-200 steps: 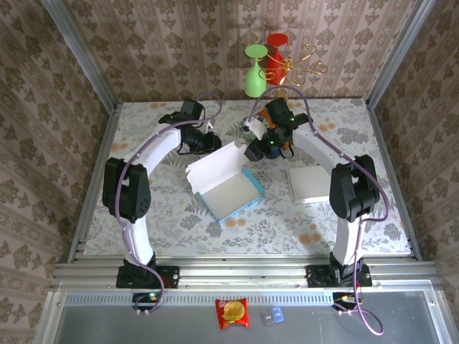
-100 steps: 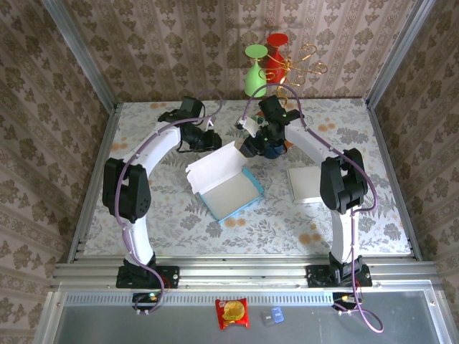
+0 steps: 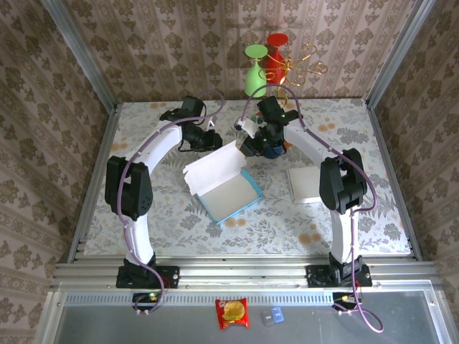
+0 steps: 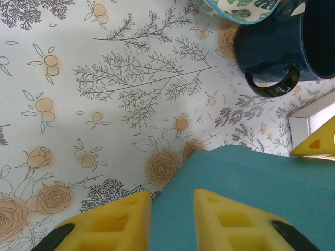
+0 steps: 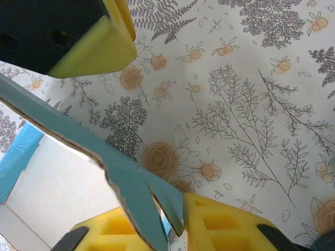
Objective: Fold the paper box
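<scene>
The paper box, teal outside and white inside, lies open mid-table with its lid raised at the back. My left gripper is behind the lid's left end. In the left wrist view its fingers stand a narrow gap apart, and the teal lid panel spans that gap; a grip cannot be made out. My right gripper is at the lid's right end. Its jaws are part open around a small teal flap beside the lid's edge. The box's white inside shows below.
A dark blue mug and a patterned bowl sit just behind the right gripper. A flat white box lies to the right. Green and red glasses hang at the back wall. A snack packet lies on the near ledge.
My right gripper has moved left to the lid's right end and narrowed its jaws around the flap. The box has shifted slightly left. The left gripper has stayed put.
</scene>
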Motion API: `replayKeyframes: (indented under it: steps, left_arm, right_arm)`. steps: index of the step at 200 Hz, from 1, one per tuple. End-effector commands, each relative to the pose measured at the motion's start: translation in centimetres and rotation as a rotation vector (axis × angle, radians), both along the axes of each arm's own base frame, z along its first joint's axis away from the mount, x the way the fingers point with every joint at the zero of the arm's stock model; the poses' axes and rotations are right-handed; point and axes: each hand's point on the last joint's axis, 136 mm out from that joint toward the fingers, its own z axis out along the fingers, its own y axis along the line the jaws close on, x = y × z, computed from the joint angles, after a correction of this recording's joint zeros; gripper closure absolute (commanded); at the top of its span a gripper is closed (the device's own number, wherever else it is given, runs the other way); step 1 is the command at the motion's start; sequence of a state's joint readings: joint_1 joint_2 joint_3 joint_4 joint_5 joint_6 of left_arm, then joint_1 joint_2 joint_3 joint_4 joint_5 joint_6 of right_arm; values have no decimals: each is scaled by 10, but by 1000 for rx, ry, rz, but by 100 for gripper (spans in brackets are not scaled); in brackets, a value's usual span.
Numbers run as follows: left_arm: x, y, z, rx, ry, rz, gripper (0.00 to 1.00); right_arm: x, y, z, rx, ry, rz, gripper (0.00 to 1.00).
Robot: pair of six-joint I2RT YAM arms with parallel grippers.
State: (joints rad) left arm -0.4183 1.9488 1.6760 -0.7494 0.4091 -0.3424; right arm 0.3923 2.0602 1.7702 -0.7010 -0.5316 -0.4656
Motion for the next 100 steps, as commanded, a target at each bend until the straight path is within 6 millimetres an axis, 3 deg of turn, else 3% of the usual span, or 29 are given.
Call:
replayKeyframes:
  steps: [1,37,100]
  left_arm:
    - [0,-2,4,-7,-2,-31,72]
    - [-3,-3,4,-10,1,-46,73]
    - [-5,-8,3,-6,5,-64,74]
  right_arm:
    - [1,4,3,6,-3,4,73]
    - [4,6,-2,9,2,4,63]
    - [5,12,-6,34,15,33,62]
